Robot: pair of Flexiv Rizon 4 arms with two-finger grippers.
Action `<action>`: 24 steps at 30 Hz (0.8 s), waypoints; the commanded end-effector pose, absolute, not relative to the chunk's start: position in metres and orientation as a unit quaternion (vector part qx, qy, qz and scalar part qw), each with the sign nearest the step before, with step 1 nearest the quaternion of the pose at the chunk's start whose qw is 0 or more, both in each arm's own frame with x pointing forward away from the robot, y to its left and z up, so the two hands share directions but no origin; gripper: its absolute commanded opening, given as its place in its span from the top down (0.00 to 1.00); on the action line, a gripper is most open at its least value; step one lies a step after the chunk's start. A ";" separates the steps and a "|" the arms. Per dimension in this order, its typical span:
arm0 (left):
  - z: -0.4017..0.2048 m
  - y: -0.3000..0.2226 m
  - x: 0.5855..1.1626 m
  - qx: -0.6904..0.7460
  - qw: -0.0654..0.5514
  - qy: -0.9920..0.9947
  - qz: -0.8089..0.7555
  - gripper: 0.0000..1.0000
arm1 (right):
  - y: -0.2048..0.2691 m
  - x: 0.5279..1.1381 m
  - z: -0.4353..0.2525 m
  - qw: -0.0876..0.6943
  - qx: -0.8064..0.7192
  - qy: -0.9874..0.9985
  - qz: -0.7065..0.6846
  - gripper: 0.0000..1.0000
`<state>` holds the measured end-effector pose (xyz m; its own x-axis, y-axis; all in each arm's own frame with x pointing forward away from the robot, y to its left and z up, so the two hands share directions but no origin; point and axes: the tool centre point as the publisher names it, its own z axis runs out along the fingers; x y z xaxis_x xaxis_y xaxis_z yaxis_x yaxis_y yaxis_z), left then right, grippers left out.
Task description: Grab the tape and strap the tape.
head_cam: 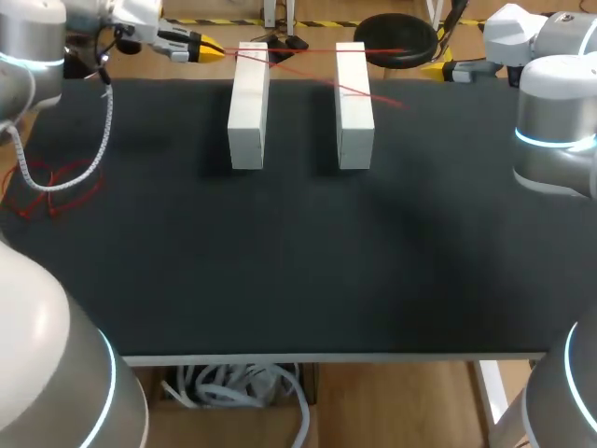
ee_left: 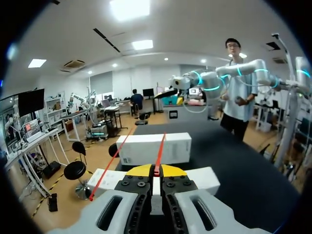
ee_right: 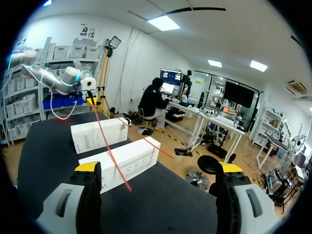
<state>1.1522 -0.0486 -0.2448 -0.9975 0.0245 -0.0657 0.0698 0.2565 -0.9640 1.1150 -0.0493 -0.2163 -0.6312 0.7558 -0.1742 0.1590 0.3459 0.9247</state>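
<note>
Two white boxes, a left box (head_cam: 247, 110) and a right box (head_cam: 354, 105), lie side by side at the back of the black table (head_cam: 298, 261). A thin red tape (head_cam: 308, 56) runs from my left gripper (head_cam: 205, 49) across both box tops and ends on the table just past the right box. In the left wrist view my left gripper (ee_left: 156, 171) is shut on the red tape (ee_left: 159, 148), which stretches ahead over the boxes (ee_left: 153, 148). My right gripper (head_cam: 440, 67) hangs open at the back right, beyond the right box, with nothing in it (ee_right: 158, 170); the boxes (ee_right: 129, 161) and tape (ee_right: 111, 153) lie ahead of it.
A loose tangle of red tape (head_cam: 56, 185) lies at the table's left edge beside my left arm's white coiled cable (head_cam: 104, 131). The dark tabletop in front of the boxes is bare.
</note>
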 end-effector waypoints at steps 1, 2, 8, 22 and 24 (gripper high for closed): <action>-0.230 -0.055 1.118 -0.073 0.154 0.838 -0.519 1.00 | -0.050 1.114 -0.217 0.307 0.300 0.760 0.488 0.00; -0.226 -0.056 1.116 -0.076 0.157 0.840 -0.513 1.00 | -0.050 1.114 -0.217 0.307 0.300 0.760 0.488 0.00; -0.205 -0.053 1.102 -0.098 0.188 0.861 -0.462 1.00 | -0.050 1.114 -0.217 0.307 0.300 0.760 0.488 0.00; -0.149 -0.040 1.065 -0.117 0.269 0.888 -0.355 1.00 | -0.050 1.114 -0.217 0.307 0.300 0.760 0.488 0.00; -0.143 -0.039 1.061 -0.117 0.277 0.891 -0.341 1.00 | -0.050 1.114 -0.217 0.307 0.300 0.760 0.488 0.00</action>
